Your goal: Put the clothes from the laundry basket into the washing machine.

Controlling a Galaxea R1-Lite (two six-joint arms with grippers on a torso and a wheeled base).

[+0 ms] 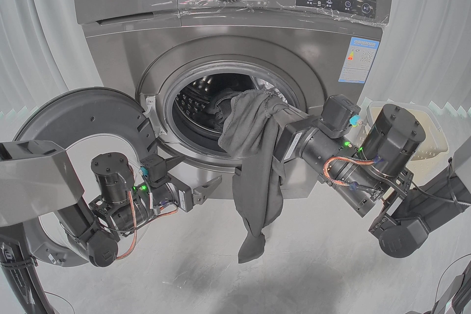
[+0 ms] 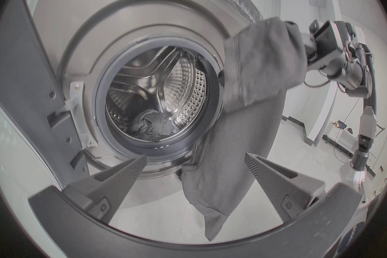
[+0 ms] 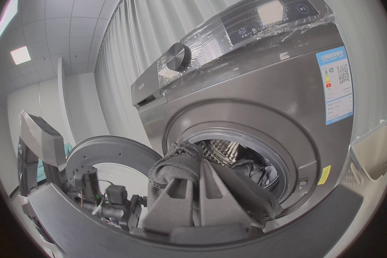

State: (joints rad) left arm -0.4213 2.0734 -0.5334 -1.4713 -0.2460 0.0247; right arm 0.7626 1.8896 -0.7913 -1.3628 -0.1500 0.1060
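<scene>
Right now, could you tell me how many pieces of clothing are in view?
2. One grey garment hangs from the shut right gripper at the washing machine's door opening; a darker one lies inside the drum. More may be hidden in the laundry basket.

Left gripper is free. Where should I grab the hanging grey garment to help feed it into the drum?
I'd grip the garment by its loose tail hanging below the drum opening, coming from the robot's left, where the open left gripper faces it. The tail hangs free; the top is bunched in the shut right gripper.
</scene>
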